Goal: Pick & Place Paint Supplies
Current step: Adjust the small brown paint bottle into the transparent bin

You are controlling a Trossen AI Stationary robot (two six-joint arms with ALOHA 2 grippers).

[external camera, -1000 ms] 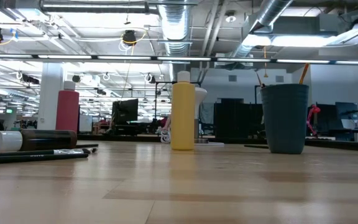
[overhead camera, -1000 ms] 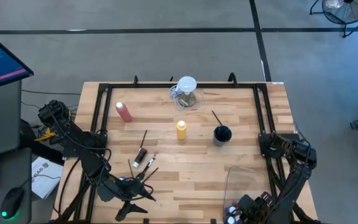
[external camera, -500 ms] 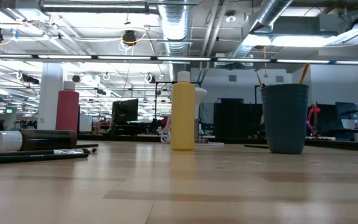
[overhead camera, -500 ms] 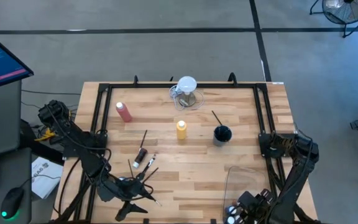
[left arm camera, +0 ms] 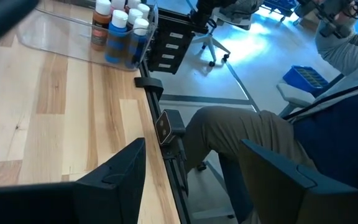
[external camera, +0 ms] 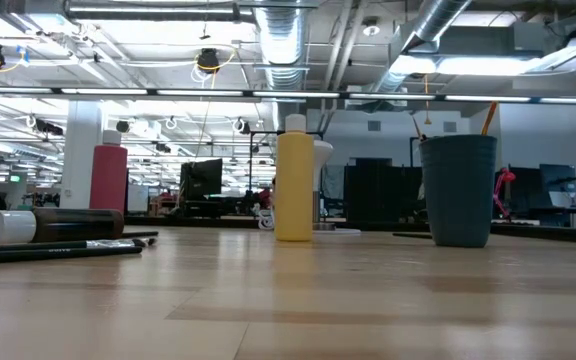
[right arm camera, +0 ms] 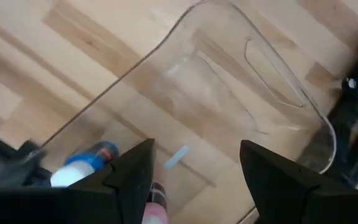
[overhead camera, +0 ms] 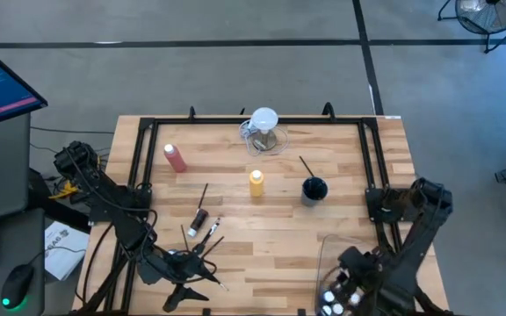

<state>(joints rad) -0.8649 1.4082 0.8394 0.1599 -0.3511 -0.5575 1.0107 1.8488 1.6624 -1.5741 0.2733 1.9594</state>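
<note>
Clear bin: a clear tray (overhead camera: 323, 254) sat at your table's near right corner, already holding several small white-capped bottles (left arm camera: 122, 25).
Done: those small bottles looked sorted, so I'd judge you partly through.
Left: the pink-red bottle (overhead camera: 176, 158), yellow bottle (overhead camera: 256, 183), a small dark bottle (overhead camera: 199, 219) and brushes (overhead camera: 205, 195) were still out on the wood; a brush also stood in the dark cup (overhead camera: 314, 189).
Right gripper: your right gripper (right arm camera: 194, 171) hung over the tray's middle, fingers apart, gripping nothing.
Left gripper: your left gripper (left arm camera: 194, 180) waited at the near edge beside the loose brushes, fingers spread, empty.
High view: it alone laid out every loose item at once.
Low view: it showed bottles and cup upright and the dark bottle lying flat, but neither arm.
Left wrist: only here could you count the tray's bottles, and see a seated person's leg (left arm camera: 241, 134) past the table edge.
Right wrist: it looked down through the tray wall at a blue-labelled bottle (right arm camera: 82, 165).
</note>
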